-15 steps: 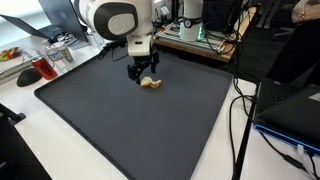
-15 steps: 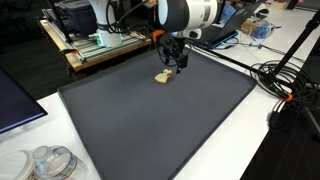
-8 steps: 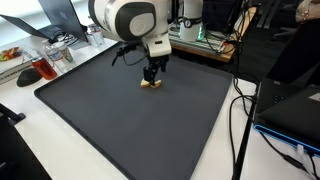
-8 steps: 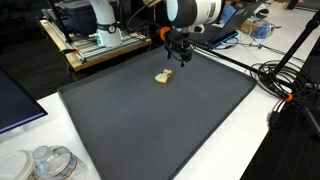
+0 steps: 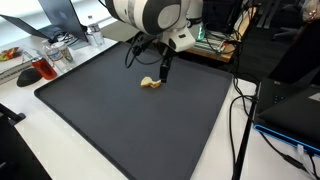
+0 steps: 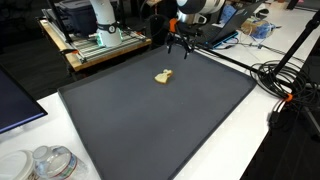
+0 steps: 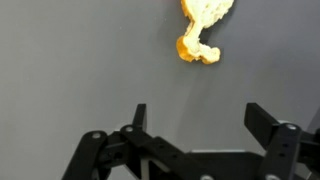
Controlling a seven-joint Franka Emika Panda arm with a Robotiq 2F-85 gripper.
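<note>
Hovering over the mat [image 5: 140,130] with gripper [image 5: 165,68] spread wide, clamping nothing. Lying loose at the far part, just beside and below: scrap [image 5: 150,84], untouched by either finger, hence flat.

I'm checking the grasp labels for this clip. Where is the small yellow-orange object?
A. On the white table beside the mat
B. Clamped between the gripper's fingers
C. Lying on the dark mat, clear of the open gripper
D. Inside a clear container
C: the small yellow-orange object lies on the dark mat. In the wrist view the gripper is open, with only bare mat between its fingers.
</note>
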